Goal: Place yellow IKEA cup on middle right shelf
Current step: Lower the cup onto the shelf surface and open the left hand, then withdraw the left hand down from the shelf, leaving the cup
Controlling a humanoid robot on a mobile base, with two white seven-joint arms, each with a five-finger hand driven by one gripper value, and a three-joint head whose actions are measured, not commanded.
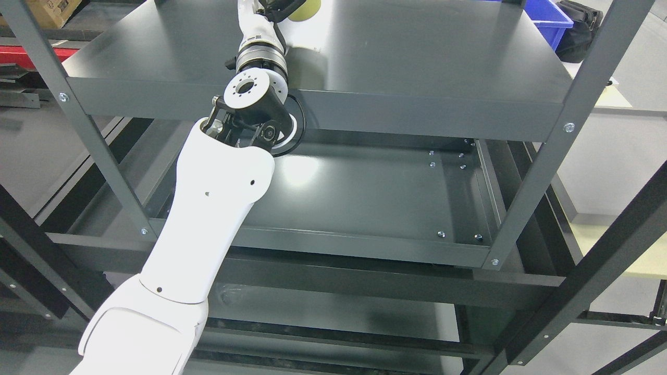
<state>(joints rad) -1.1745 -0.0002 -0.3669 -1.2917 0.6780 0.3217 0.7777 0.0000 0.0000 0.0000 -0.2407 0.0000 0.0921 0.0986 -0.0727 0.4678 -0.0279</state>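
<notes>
The yellow cup (308, 9) shows only as a small rounded part at the top edge, over the upper dark grey shelf (417, 57). My left arm comes in from the lower left and reaches up across the shelf's front edge. My left hand (284, 9) is mostly cut off by the top edge. Its dark fingers (289, 10) lie against the cup's left side and appear closed on it. Whether the cup rests on the shelf is hidden. The right arm is not in view.
The shelf below (365, 192) lies under the upper one, framed by grey metal uprights (542, 172). A blue bin (547, 21) and a black bag (578, 28) sit beyond the shelf at the top right. A cardboard box (49, 10) is at the top left.
</notes>
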